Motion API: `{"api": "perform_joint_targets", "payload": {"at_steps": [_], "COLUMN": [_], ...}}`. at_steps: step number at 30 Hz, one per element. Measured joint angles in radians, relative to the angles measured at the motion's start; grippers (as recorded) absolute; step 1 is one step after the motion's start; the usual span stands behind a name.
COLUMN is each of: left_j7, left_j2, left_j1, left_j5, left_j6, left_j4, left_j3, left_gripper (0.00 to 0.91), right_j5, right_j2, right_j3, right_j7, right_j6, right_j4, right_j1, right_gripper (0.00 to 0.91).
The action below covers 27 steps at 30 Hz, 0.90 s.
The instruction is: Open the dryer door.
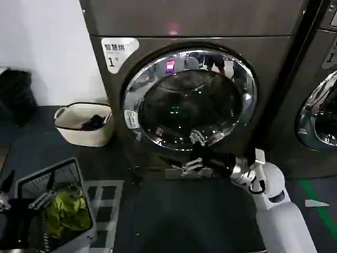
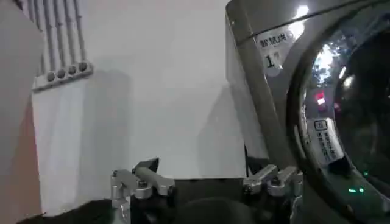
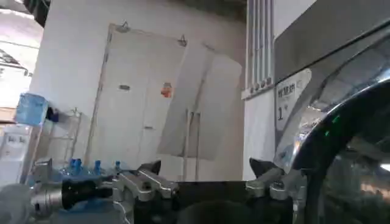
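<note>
My right pincer [image 1: 192, 166] is out in front of me, low against the front of the machine marked "1", its fingers [image 3: 149, 182] spread wide with nothing between them. It hangs just under the bottom edge of the dryer door [image 1: 189, 97], close to the chrome ring [image 1: 138, 84] but not yet on it, as far as I can judge from the head view. From the wrist, the curve of that ring sweeps up right beside one fingertip, dark glass [image 3: 359, 176] behind it.

The door itself sits shut, flush in the bronze-grey front panel [image 1: 268, 58], a sticker [image 1: 131, 119] on its left side. The neighbouring machine's door [image 1: 318, 113] is well off to my right; that one is not mine to touch.

My left pincer [image 2: 207, 182] waits low on my left side, also spread and empty, over by the grey crate [image 1: 31, 182] with the green cloth [image 1: 66, 211] in it. A cream laundry basket [image 1: 68, 129] stands on the floor beside the machine.

Now, doing this well: I need a real purchase, so one finger should hook behind the ring's edge rather than skate on the polished chrome. I can't make out a handle recess from here, so I'd feel for it along the rim. Then pull outward along the door's swing, not straight back, and keep the wrist loose enough to follow the hinge.
</note>
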Motion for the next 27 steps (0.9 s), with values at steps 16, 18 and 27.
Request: {"api": "perform_joint_targets", "payload": {"at_steps": [16, 18, 27], "left_j7": [0.001, 0.001, 0.002], "left_j2": [0.003, 0.003, 0.001], "left_j1": [-0.011, -0.011, -0.018], "left_j5": [0.002, 0.003, 0.017], "left_j6": [0.008, 0.008, 0.009], "left_j4": [0.002, 0.002, 0.001], "left_j3": [0.0, 0.001, 0.016], "left_gripper": [0.907, 0.907, 0.907], "right_j5": [-0.058, -0.063, -0.1], "right_j2": [0.004, 0.007, 0.034], "right_j3": [-0.025, -0.034, -0.072], "right_j7": [0.013, 0.016, 0.026], "right_j6": [0.042, 0.045, 0.055], "right_j4": [-0.093, -0.111, -0.196], "right_j1": [0.067, 0.078, 0.124], "right_gripper": [0.907, 0.907, 0.907]}}
